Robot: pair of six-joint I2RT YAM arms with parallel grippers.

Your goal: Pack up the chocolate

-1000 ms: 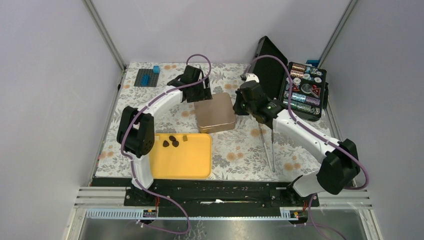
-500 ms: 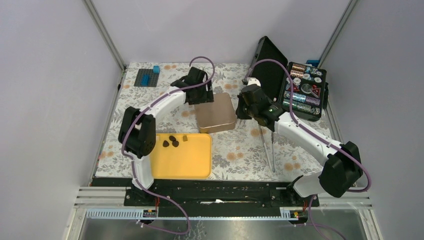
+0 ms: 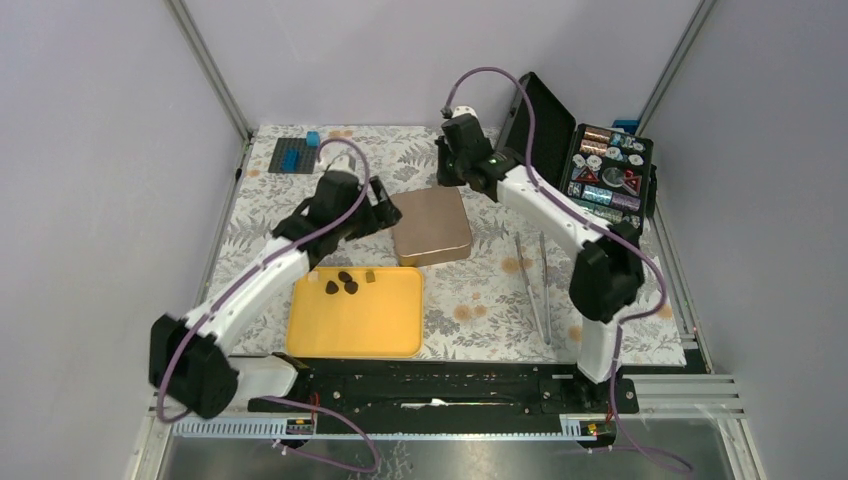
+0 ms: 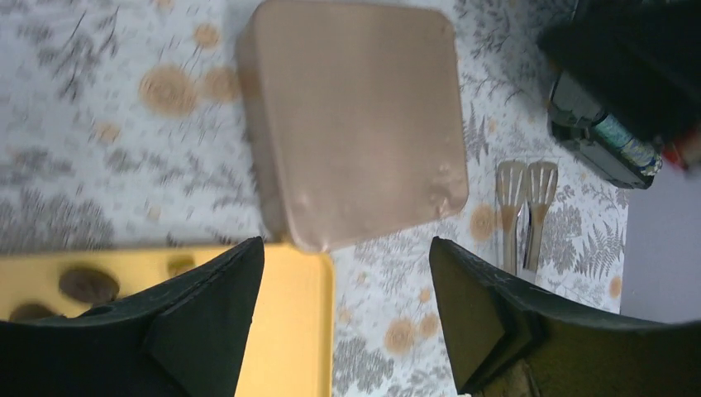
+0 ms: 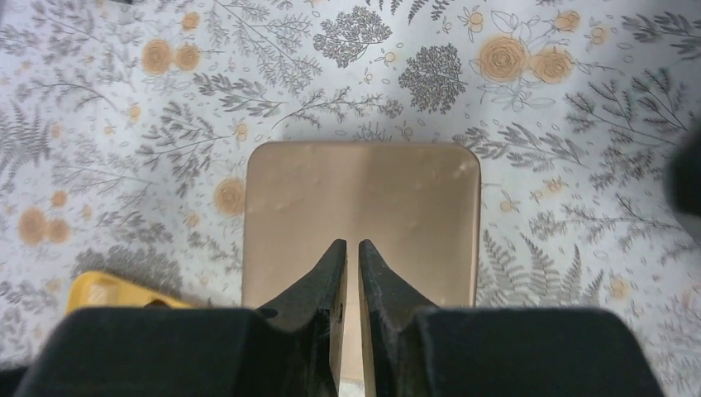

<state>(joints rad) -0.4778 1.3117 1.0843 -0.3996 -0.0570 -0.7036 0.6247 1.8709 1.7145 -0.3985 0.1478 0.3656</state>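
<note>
Chocolate (image 3: 342,283) sat at the far edge of the yellow tray (image 3: 370,325), just beside the lidded bronze tin (image 3: 431,226). Left tool (image 4: 343,248) was spread, empty, by the tin's left edge. Right tool (image 5: 351,246) was pressed together, at the tin's far side. Tongs (image 3: 530,285) lay right of the tin on the table (image 3: 470,300).

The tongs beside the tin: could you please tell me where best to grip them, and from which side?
Probably take the tongs mid-shaft from straight above, closing across both arms: they lie flat on the table, paddle tips far, arms converging at the near end.
</note>
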